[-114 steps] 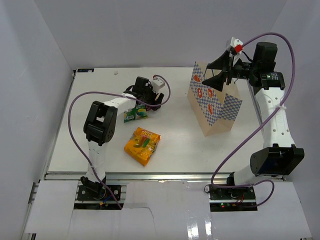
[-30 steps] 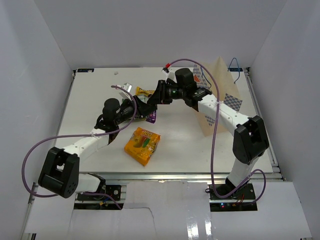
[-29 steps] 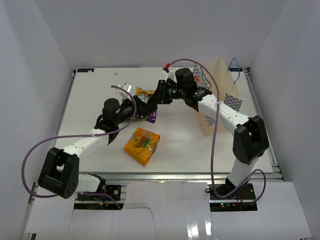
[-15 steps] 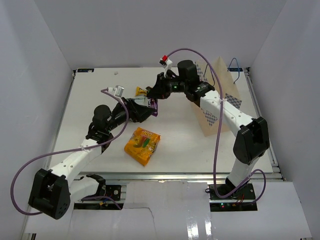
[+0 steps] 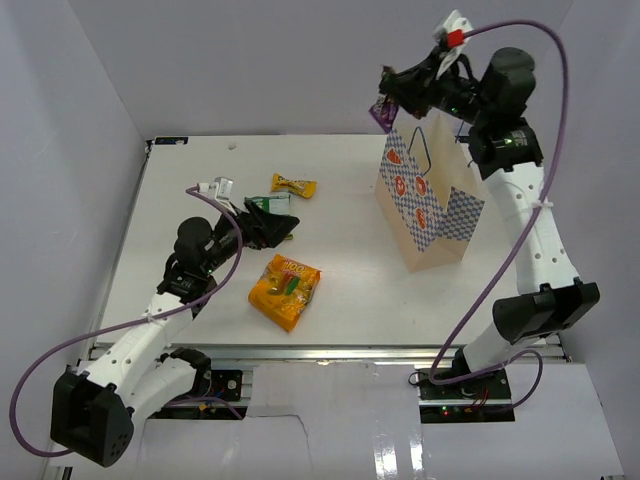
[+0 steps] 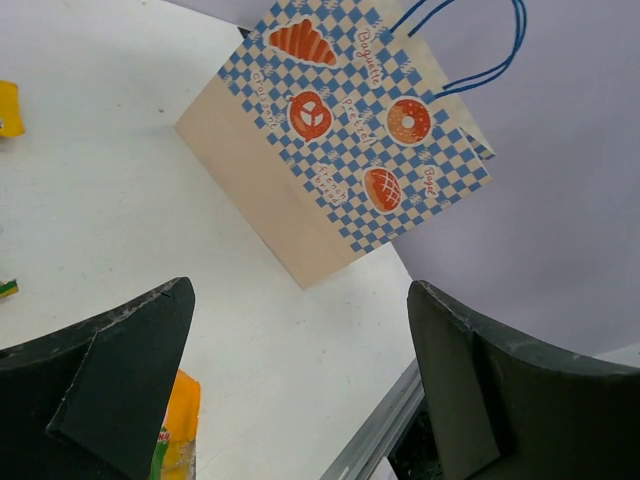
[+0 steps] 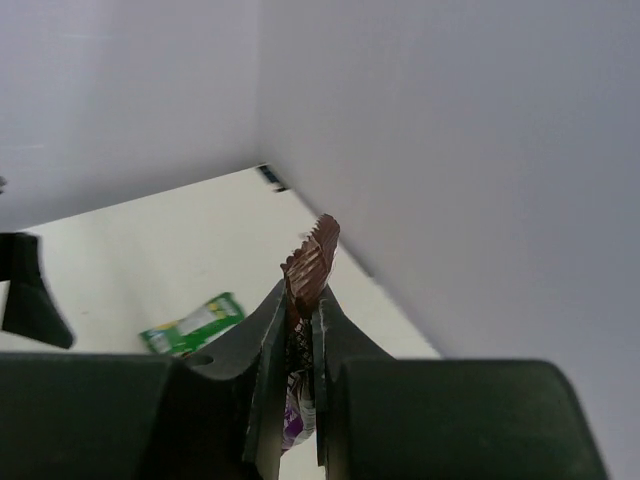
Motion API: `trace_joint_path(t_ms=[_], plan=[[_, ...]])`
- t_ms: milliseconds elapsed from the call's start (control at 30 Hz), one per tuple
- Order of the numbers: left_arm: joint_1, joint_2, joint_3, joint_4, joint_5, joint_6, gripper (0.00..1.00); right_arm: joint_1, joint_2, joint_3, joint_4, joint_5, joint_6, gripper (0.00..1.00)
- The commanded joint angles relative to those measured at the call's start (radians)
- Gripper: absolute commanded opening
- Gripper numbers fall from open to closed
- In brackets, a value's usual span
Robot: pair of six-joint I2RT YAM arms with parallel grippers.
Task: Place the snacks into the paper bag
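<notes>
Above the table's far-right corner, right gripper [image 5: 386, 104] pinches the dark bar [image 7: 308, 265] over the paper bag [image 5: 430, 215]. Left gripper [image 6: 300, 335] gapes wide, empty. 3 snacks visibly left: orange-yellow pouch [image 5: 285, 290], green-white pouch [image 7: 193, 322], yellow bar wrapper [image 5: 293, 184].

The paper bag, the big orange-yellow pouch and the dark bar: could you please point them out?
paper bag [image 5: 415, 215], top external view, its checkered side face.
big orange-yellow pouch [image 5: 285, 291], top external view, middle of its front.
dark bar [image 7: 308, 265], right wrist view, its crimped upper end.
</notes>
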Motion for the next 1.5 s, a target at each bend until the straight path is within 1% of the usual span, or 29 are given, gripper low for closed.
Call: trace_joint_path(t_ms=[0, 100, 233, 300, 333, 433, 467, 567, 600, 633, 700, 733, 867, 900, 933, 967, 1000, 1033, 1067, 1100, 1133, 1200, 1233, 1267, 1300, 1333, 1367, 1400, 1467], plan=[[0.004, 0.007, -0.002, -0.048, -0.039, -0.001, 0.98, -0.119, -0.041, 0.050, -0.001, 0.079, -0.068, 0.08], [0.006, 0.022, 0.006, -0.051, -0.051, -0.005, 0.98, -0.174, -0.056, 0.029, -0.021, 0.132, -0.116, 0.08], [0.009, 0.051, 0.023, -0.065, -0.071, -0.025, 0.98, -0.190, -0.091, -0.086, -0.045, 0.217, -0.198, 0.08], [0.012, 0.073, 0.038, -0.089, -0.077, -0.039, 0.98, -0.190, -0.119, -0.195, -0.047, 0.257, -0.246, 0.08], [0.013, 0.079, 0.046, -0.090, -0.077, -0.045, 0.98, -0.190, -0.119, -0.195, -0.047, 0.268, -0.246, 0.08], [0.018, 0.117, 0.080, -0.135, -0.108, -0.074, 0.98, -0.190, -0.144, -0.279, -0.056, 0.296, -0.286, 0.12], [0.020, 0.130, 0.092, -0.169, -0.140, -0.102, 0.98, -0.190, -0.154, -0.314, -0.059, 0.300, -0.294, 0.13], [0.030, 0.189, 0.139, -0.169, -0.146, -0.128, 0.98, -0.190, -0.173, -0.364, -0.068, 0.319, -0.323, 0.19], [0.036, 0.208, 0.152, -0.163, -0.149, -0.140, 0.98, -0.190, -0.177, -0.393, -0.068, 0.322, -0.330, 0.22], [0.040, 0.250, 0.181, -0.153, -0.149, -0.151, 0.98, -0.190, -0.183, -0.401, -0.070, 0.330, -0.335, 0.31], [0.046, 0.301, 0.219, -0.148, -0.180, -0.191, 0.98, -0.191, -0.188, -0.415, -0.071, 0.331, -0.340, 0.39], [0.050, 0.330, 0.266, -0.157, -0.188, -0.211, 0.98, -0.191, -0.193, -0.415, -0.071, 0.330, -0.338, 0.45], [0.070, 0.546, 0.388, -0.205, -0.214, -0.327, 0.98, -0.213, -0.199, -0.367, -0.073, 0.308, -0.308, 0.56], [0.073, 0.586, 0.417, -0.212, -0.215, -0.367, 0.98, -0.222, -0.199, -0.332, -0.073, 0.293, -0.298, 0.58], [0.073, 0.631, 0.484, -0.241, -0.218, -0.387, 0.98, -0.228, -0.200, -0.313, -0.075, 0.282, -0.282, 0.66], [0.073, 0.716, 0.523, -0.260, -0.223, -0.404, 0.98, -0.246, -0.200, -0.297, -0.078, 0.271, -0.275, 0.68], [0.073, 0.758, 0.563, -0.278, -0.229, -0.442, 0.97, -0.254, -0.200, -0.278, -0.085, 0.244, -0.271, 0.73], [0.075, 0.800, 0.601, -0.344, -0.252, -0.464, 0.97, -0.260, -0.202, -0.246, -0.093, 0.229, -0.268, 0.87], [0.075, 0.870, 0.668, -0.361, -0.264, -0.488, 0.96, -0.262, -0.205, -0.237, -0.099, 0.213, -0.268, 0.96], [0.076, 0.903, 0.698, -0.388, -0.280, -0.540, 0.95, -0.288, -0.213, -0.226, -0.116, 0.174, -0.271, 0.91], [0.078, 0.933, 0.728, -0.402, -0.302, -0.563, 0.95, -0.299, -0.217, -0.227, -0.121, 0.152, -0.272, 0.90], [0.081, 1.022, 0.828, -0.441, -0.321, -0.603, 0.92, -0.300, -0.234, -0.243, -0.125, 0.112, -0.266, 0.90], [0.082, 1.051, 0.863, -0.499, -0.335, -0.640, 0.90, -0.303, -0.239, -0.265, -0.124, 0.107, -0.249, 0.90], [0.084, 1.079, 0.943, -0.539, -0.341, -0.655, 0.89, -0.303, -0.245, -0.278, -0.124, 0.098, -0.243, 0.90], [0.086, 1.134, 0.981, -0.577, -0.350, -0.674, 0.90, -0.303, -0.252, -0.292, -0.122, 0.093, -0.237, 0.90], [0.087, 1.159, 1.014, -0.640, -0.353, -0.688, 0.90, -0.305, -0.257, -0.316, -0.119, 0.089, -0.232, 0.90], [0.089, 1.177, 1.063, -0.658, -0.361, -0.694, 0.90, -0.305, -0.260, -0.328, -0.117, 0.087, -0.219, 0.90], [0.089, 1.205, 1.077, -0.675, -0.361, -0.696, 0.91, -0.305, -0.266, -0.341, -0.114, 0.086, -0.211, 0.90], [0.092, 1.229, 1.112, -0.706, -0.421, -0.702, 0.91, -0.305, -0.271, -0.368, -0.105, 0.092, -0.196, 0.90]])
